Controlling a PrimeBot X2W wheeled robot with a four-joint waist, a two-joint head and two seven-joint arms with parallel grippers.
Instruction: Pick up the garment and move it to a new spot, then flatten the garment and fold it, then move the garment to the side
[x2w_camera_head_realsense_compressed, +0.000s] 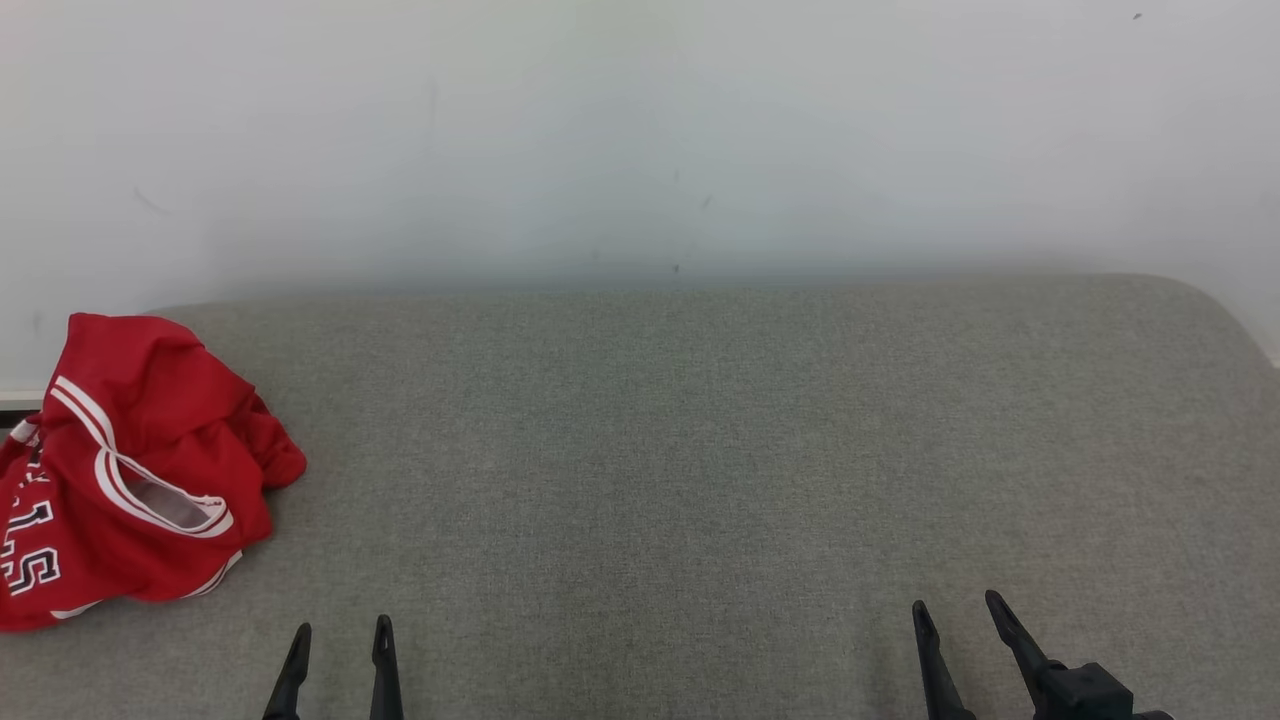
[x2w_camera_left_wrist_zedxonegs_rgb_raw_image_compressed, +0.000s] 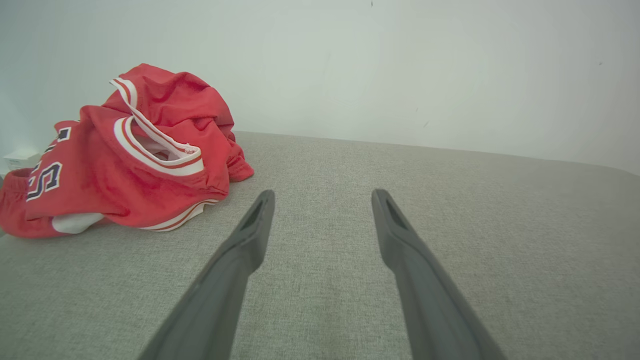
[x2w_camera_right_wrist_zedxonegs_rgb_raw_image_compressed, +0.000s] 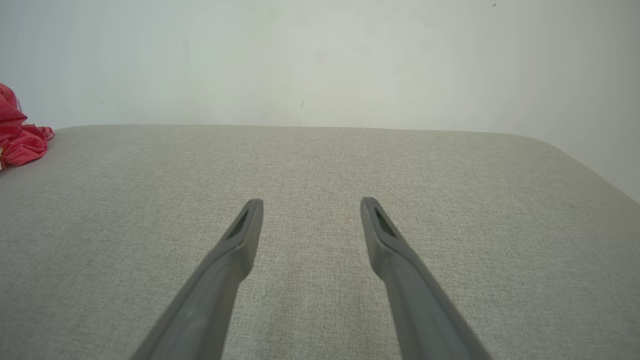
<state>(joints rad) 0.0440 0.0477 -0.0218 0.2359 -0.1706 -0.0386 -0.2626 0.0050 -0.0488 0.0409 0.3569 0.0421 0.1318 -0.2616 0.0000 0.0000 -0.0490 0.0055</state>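
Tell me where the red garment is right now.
In the head view the red garment lies crumpled at the grey surface's left edge, ahead and left of the left pincer.

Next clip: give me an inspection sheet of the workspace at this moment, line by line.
Surface: grey fabric surface, rounded at its far right corner.
Job's things: red jersey, crumpled at the surface's left end, with white trim and dark lettering.
Clutter: nothing seen.
Pincers: left pincer open, holding nothing; right pincer open, holding nothing; both apart from the jersey.
Cables: nothing seen.
Surroundings: plain pale wall behind the surface.
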